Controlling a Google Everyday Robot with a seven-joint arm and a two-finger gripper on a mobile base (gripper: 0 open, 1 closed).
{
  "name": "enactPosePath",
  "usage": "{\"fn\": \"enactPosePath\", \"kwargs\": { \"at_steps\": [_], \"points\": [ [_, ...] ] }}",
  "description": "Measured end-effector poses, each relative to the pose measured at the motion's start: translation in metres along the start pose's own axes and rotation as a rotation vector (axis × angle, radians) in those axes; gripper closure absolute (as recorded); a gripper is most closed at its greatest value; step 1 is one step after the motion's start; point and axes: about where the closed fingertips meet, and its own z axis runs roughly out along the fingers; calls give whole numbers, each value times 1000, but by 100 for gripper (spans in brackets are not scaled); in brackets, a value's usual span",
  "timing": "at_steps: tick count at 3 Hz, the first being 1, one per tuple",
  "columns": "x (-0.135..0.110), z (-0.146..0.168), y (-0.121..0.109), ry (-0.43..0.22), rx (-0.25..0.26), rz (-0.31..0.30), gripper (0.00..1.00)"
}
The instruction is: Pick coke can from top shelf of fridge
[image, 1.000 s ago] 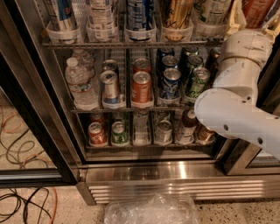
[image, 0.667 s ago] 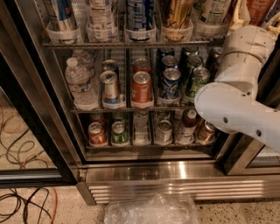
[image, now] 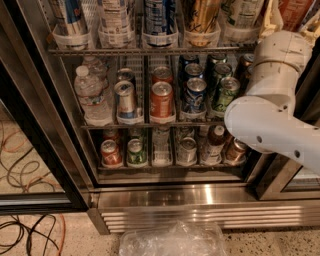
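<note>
The fridge (image: 200, 212) stands open in front of me, with a ribbed steel base and wire racks. The top shelf (image: 150, 51) runs across the upper edge, fronted by translucent plastic cups (image: 160, 38) that hold tall cans cut off by the frame. A red-orange container (image: 294, 12) shows at the top right corner behind the arm. Its label is hidden, so I cannot tell whether it is the coke can. My white arm (image: 272, 100) rises along the fridge's right side towards that corner. The gripper is partly in view at the top right edge.
The middle rack holds a water bottle (image: 90, 95), an orange-red can (image: 161, 101) and several other cans. The lower rack holds small cans (image: 136, 152). A black door frame (image: 45, 150) is at the left. Cables (image: 25, 230) and a clear plastic bag (image: 172, 240) lie on the floor.
The arm's elbow has lifted a little and its upper link has shifted slightly right. The shelves and cans have not moved.
</note>
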Motion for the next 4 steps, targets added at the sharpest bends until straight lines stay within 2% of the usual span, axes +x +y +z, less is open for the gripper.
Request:
{"fn": "enactPosePath", "kwargs": {
  "at_steps": [1, 2, 4],
  "points": [
    [8, 1, 11, 3, -63, -4, 37],
    [8, 8, 12, -3, -51, -2, 38],
    [14, 21, 4, 18, 25, 12, 39]
  ]
}}
